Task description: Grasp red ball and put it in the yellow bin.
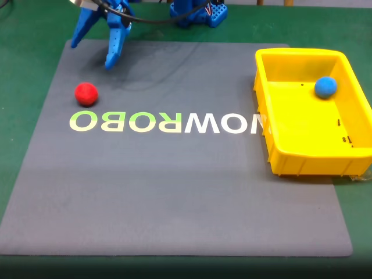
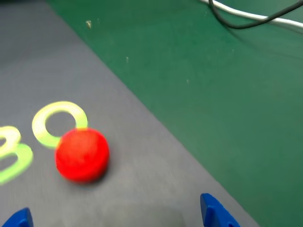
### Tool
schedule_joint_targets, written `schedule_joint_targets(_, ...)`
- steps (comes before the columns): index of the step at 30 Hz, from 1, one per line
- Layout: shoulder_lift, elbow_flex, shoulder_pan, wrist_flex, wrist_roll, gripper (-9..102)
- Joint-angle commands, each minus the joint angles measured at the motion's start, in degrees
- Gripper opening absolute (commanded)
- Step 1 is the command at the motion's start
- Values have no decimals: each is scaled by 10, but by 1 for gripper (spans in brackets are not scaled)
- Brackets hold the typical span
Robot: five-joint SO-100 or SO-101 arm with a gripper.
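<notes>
Two fingers (image 1: pixel 115 49) spread wide, holding nothing; red ball (image 1: pixel 86 93) lies just ahead, untouched, on mat (image 1: pixel 174 192).

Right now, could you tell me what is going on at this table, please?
A blue robot arm is going after the red ball, which sits on the grey mat beside the printed lettering. The gripper hangs open above and behind the ball, not touching it; in the wrist view the ball lies ahead of the fingertips. The yellow bin on the right holds a blue ball.
</notes>
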Motion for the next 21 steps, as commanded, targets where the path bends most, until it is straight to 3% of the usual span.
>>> schedule_joint_targets(1, -40, -38, -23, -68, 25, 40)
schedule_joint_targets(6, -120, -40, -37, -172, 39, 39)
schedule_joint_targets(13, -220, -79, -40, -234, 51, 39)
schedule_joint_targets(21, -368, -115, -44, -383, 33, 39)
